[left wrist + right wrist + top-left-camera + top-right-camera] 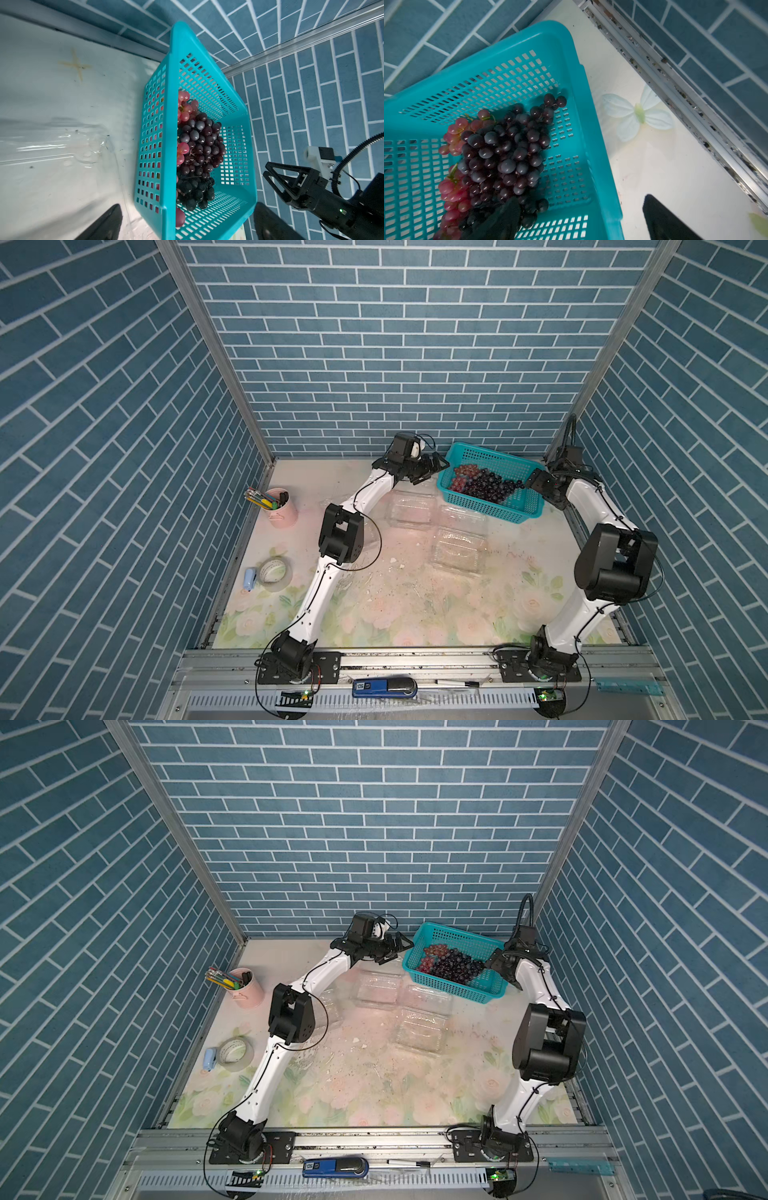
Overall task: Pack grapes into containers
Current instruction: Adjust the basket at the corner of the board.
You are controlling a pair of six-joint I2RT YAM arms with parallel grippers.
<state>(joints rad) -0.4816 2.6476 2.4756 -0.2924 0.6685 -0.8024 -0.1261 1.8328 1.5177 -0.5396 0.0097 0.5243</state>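
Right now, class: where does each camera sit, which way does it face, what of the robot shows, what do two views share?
Top view: high at front, looking down on floral table; both arms, left tool, right tool; teal perforated plastic basket.
Top view: alongside, facing alike; both arms, clear plastic clamshell containers.
Left wrist: on left arm, facing dark and pink grapes; own fingers, right tool.
Right wrist: on right arm, facing into basket; own fingers.
Shared: both wrist views show grapes.

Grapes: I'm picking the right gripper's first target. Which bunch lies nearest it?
The dark purple bunch, beside the right gripper; the red-pink bunches lie beyond it, toward the left gripper.
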